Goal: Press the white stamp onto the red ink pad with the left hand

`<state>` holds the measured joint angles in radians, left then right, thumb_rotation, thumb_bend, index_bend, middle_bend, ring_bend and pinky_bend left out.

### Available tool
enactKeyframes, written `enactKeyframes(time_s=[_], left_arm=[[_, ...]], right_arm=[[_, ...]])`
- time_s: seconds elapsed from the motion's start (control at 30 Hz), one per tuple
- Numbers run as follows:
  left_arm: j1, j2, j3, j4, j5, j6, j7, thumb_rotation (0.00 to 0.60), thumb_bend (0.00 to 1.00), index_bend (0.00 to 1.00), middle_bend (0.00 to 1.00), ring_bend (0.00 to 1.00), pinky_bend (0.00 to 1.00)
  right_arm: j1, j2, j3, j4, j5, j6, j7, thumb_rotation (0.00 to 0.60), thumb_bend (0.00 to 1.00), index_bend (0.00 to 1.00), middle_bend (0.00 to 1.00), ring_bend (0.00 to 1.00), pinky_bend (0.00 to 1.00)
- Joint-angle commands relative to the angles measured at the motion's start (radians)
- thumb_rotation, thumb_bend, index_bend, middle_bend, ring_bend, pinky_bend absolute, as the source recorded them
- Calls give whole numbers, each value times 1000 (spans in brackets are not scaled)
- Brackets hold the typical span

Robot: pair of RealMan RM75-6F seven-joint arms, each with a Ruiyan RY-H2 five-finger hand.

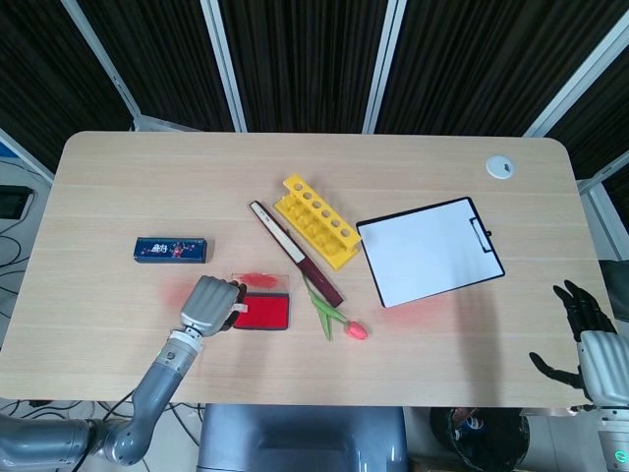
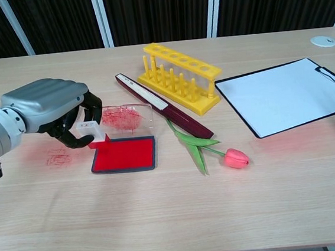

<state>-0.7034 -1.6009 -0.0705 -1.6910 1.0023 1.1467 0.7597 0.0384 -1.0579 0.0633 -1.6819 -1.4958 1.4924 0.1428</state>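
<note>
Now | left hand (image 2: 53,110) grips white stamp (image 2: 92,133) | over red ink pad (image 2: 124,154) | no legible writing

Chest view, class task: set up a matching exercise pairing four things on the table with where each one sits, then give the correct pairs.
Things:
1. white stamp
2. tulip
3. clipboard
4. test tube rack

Places:
A. far right of the table
B. behind the dark red pen case
C. held in the left hand, at the red ink pad
D. right of the ink pad, near the front

Pairs: 1-C, 2-D, 3-A, 4-B
</note>
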Motion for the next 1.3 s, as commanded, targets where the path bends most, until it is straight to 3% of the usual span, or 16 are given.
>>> enactKeyframes(time_s=[0.03, 0.6, 1.3], left_arm=[[-13, -19, -9, 2, -15, -7, 23, 600, 490, 769, 764, 589, 618], [-102, -83, -70, 42, -243, -40, 169, 600, 489, 768, 763, 589, 619], [-146, -113, -46, 97, -307, -45, 180, 600, 492, 768, 762, 589, 620]], right_arm=[[0, 1, 0, -1, 1, -1, 2, 600, 264, 101, 0, 0, 192], [3, 9, -1, -7, 11, -16, 20, 600, 264, 100, 0, 0, 192], [3, 13, -3, -14, 11, -21, 28, 600, 264, 101, 0, 0, 192]])
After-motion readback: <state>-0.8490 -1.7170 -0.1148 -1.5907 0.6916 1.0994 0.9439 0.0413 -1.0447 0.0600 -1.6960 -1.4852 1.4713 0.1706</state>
